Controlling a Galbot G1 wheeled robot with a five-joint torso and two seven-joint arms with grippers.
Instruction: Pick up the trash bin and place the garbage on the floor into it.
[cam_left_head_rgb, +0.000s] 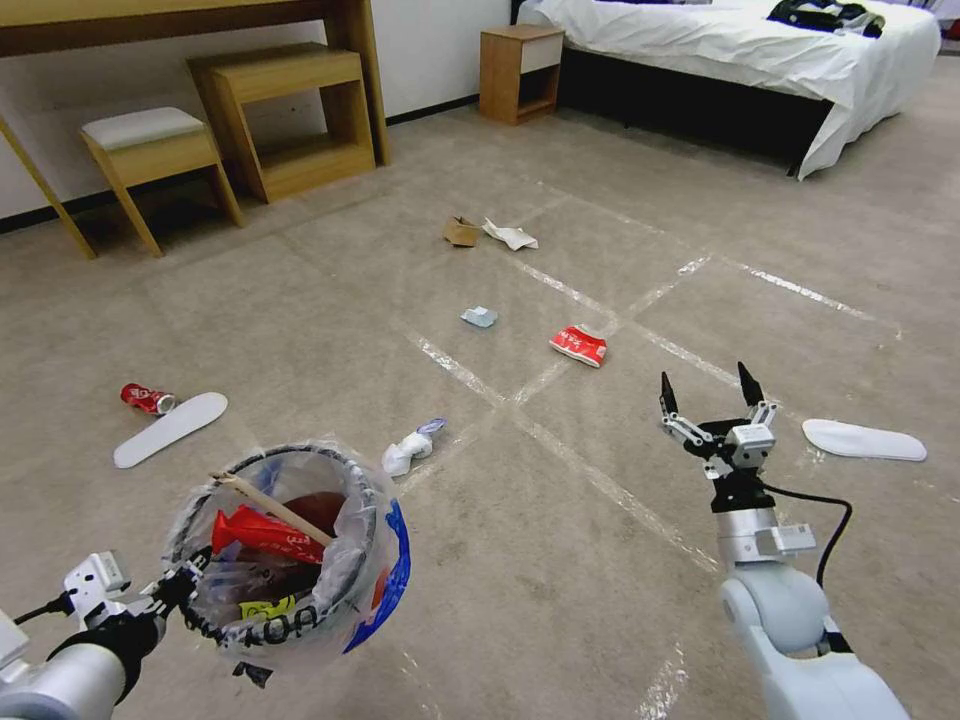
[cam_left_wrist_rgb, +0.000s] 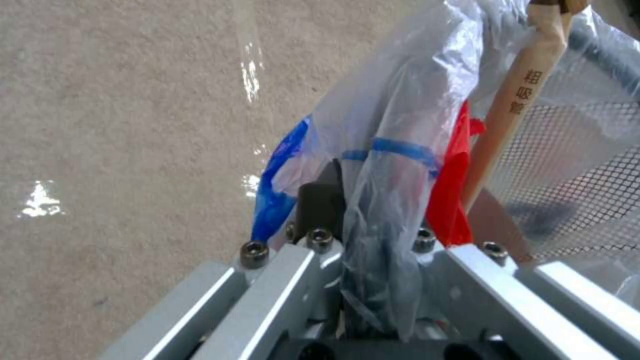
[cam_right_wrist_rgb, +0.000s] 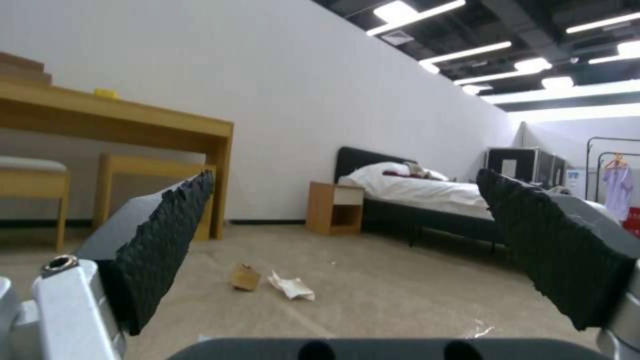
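Trash bin (cam_left_head_rgb: 285, 545) near left, held off the floor (cam_left_head_rgb: 560, 560) by left gripper (cam_left_head_rgb: 172, 592), clamped on rim and bag. Mesh basket, black wire rim, clear liner with blue handles; red wrapper (cam_left_head_rgb: 262, 532) and paper-wrapped straw (cam_left_head_rgb: 270, 507) already inside, straw poking over the rim. Left wrist view: fingers (cam_left_wrist_rgb: 320, 210) pinched through bunched plastic, so grip looks soft; judged best kept level and slow to avoid slip or spill.

Right gripper (cam_left_head_rgb: 712, 405) right of centre, above carpet, jaws spread wide, empty. Nearest litter: white crumpled paper (cam_left_head_rgb: 410, 450) just beyond bin, red wrapper piece (cam_left_head_rgb: 578, 345) ahead-left of right gripper, pale-blue scrap (cam_left_head_rgb: 479, 317) beyond. Farther: cardboard scrap (cam_left_head_rgb: 460, 232) beside white paper (cam_left_head_rgb: 510, 235). Red can (cam_left_head_rgb: 147, 398) far left by a white insole (cam_left_head_rgb: 170, 428).

Suggested: one piece at a time, straight-down approach, pinch at crumpled ridge, bin brought under the drop.
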